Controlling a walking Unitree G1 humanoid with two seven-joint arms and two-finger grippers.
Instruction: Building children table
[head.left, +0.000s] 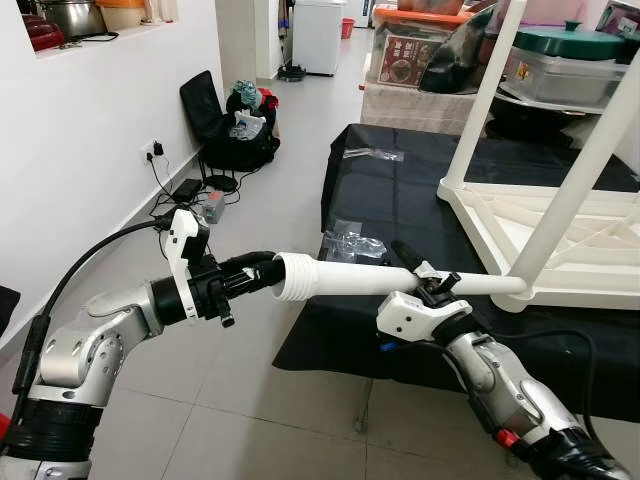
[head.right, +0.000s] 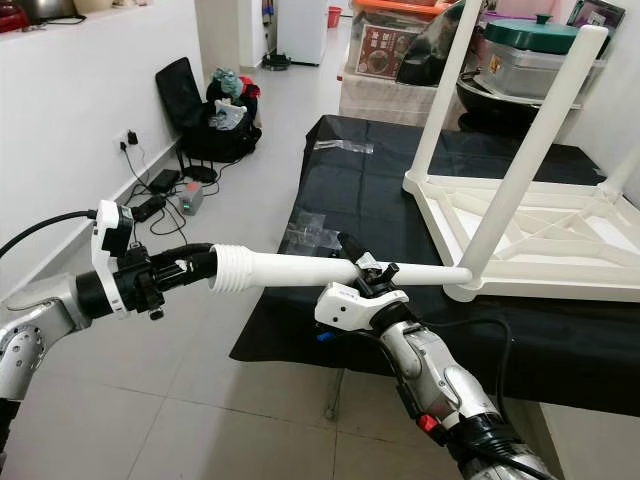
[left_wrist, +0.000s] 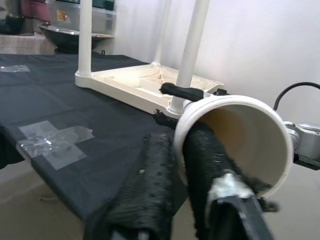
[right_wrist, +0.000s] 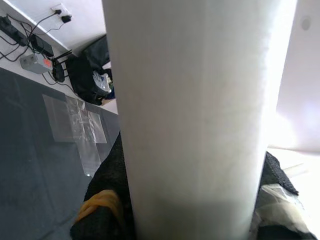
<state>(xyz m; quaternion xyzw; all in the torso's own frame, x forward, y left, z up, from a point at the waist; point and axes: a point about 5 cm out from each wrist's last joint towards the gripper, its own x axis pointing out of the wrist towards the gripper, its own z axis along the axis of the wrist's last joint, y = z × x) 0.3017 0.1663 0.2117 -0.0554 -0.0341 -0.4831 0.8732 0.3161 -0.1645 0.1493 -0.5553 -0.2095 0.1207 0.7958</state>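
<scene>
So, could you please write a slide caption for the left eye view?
Both grippers, left and right, hold a white leg level, its far end at the upturned table's corner.

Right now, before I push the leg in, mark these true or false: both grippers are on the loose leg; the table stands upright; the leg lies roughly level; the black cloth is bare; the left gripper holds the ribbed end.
1. Both grippers are on the loose leg. True: the left gripper is at its end and the right gripper grips its shaft.
2. The table stands upright. False: it lies upside down, legs pointing up.
3. The leg lies roughly level. True.
4. The black cloth is bare. False: plastic bags lie on it.
5. The left gripper holds the ribbed end. True: one finger sits inside the open tube.
</scene>
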